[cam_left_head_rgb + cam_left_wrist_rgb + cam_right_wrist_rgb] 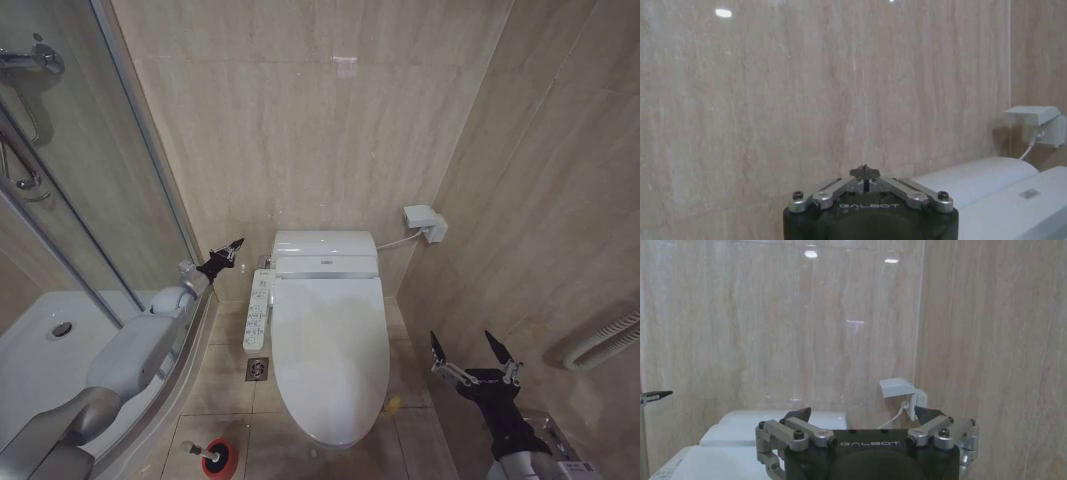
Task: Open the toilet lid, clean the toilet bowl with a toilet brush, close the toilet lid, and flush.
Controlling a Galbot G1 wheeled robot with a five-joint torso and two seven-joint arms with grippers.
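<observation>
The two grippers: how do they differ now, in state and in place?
The left gripper has its fingers shut together; the right gripper has its fingers spread open. The left one is raised beside the toilet's button panel, near the back wall; the right one is on the other side of the toilet lid, nearer the robot. Both are black, empty and touch nothing.
</observation>
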